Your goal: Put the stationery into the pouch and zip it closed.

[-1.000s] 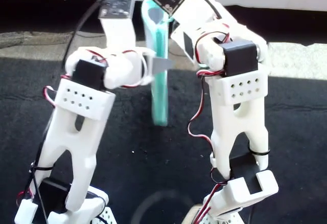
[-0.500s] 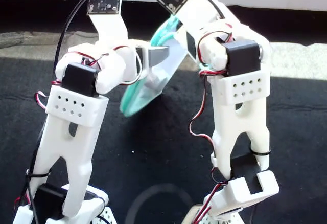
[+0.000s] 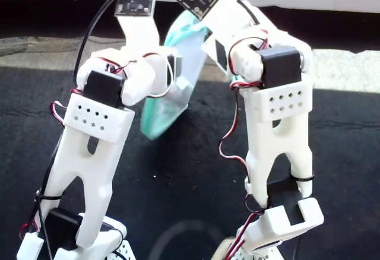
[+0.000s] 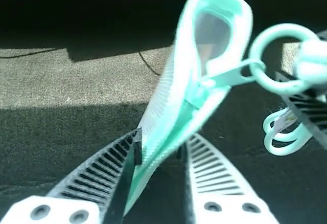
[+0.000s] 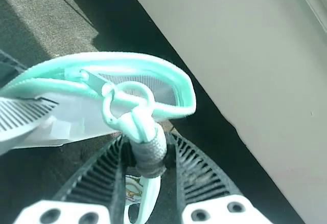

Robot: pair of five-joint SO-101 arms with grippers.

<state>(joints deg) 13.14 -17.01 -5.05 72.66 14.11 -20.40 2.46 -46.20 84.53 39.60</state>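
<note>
Left arm [image 3: 95, 123] is beside the right arm [image 3: 279, 105]; pouch [image 3: 169, 94] stays tilted, aloft at upper centre over the dark surface [image 3: 178, 183]. Left hand [image 4: 158, 150] pinches the pouch edge; right hand [image 5: 148, 150] pinches the zipper's pull cord [image 5: 144, 132].

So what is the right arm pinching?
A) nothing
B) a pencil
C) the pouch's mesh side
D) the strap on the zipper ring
D: in the right wrist view the right gripper is shut on the strap hanging from the pouch's zipper ring.
</note>
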